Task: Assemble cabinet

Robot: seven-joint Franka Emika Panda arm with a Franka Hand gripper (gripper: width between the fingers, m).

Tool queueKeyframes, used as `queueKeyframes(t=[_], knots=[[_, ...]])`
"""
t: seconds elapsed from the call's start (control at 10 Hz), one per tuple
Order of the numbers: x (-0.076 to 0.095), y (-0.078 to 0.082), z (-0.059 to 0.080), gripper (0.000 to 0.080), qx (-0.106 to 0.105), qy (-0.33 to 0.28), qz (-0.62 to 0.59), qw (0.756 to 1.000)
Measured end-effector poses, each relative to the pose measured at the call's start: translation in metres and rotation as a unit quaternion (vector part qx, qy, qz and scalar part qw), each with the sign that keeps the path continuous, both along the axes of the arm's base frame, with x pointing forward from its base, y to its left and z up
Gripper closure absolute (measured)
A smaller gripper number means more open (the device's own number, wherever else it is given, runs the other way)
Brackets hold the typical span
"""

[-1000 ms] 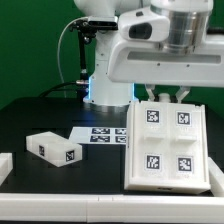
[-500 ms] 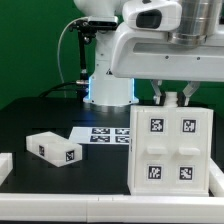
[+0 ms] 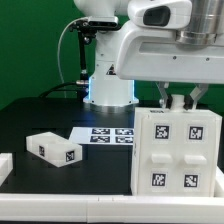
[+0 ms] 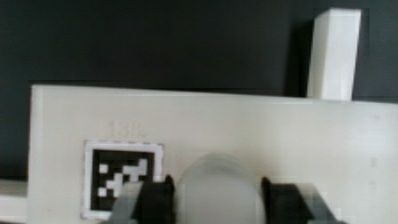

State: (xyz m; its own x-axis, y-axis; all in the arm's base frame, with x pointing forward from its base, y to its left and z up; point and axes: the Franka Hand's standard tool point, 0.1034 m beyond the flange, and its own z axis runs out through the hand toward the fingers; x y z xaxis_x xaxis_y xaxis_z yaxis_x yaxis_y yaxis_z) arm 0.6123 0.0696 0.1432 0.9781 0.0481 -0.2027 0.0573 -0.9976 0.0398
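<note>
The big white cabinet box (image 3: 178, 150) stands nearly upright at the exterior view's right, its face with four tags turned toward the camera. My gripper (image 3: 177, 100) comes down from above and is shut on the small white knob on the box's top. In the wrist view the gripper (image 4: 217, 200) straddles the round white knob of the box (image 4: 231, 120), and one tag (image 4: 121, 175) shows beside a finger. A small white block (image 3: 52, 148) with tags lies on the table at the exterior view's left, apart from the box.
The marker board (image 3: 105, 134) lies flat between the small block and the box. Another white piece (image 3: 4, 165) shows at the far left edge. The robot base (image 3: 108, 85) stands behind. A white upright bar (image 4: 333, 55) shows in the wrist view.
The cabinet box has swung from lying tilted back to nearly upright, and it has shifted slightly toward the exterior view's right with my gripper. The small block has not moved.
</note>
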Motion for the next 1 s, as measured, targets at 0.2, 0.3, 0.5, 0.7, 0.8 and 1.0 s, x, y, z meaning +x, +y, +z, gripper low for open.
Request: queueKeyframes(t=[0.2,0.3,0.5,0.7,0.8,1.0], knots=[[0.005,0.001,-0.002,0.0578,-0.002,-0.005,-0.003,1.000],[0.007,0.001,-0.003,0.0578,-0.003,-0.008,-0.005,1.000],[0.009,0.002,-0.003,0.0578,-0.003,-0.011,-0.003,1.000],[0.013,0.008,-0.003,0.0578,-0.001,-0.022,0.001,1.000],[0.015,0.009,-0.003,0.0578,-0.001,-0.028,0.002,1.000],[0.015,0.008,-0.003,0.0578,-0.001,-0.028,0.001,1.000]])
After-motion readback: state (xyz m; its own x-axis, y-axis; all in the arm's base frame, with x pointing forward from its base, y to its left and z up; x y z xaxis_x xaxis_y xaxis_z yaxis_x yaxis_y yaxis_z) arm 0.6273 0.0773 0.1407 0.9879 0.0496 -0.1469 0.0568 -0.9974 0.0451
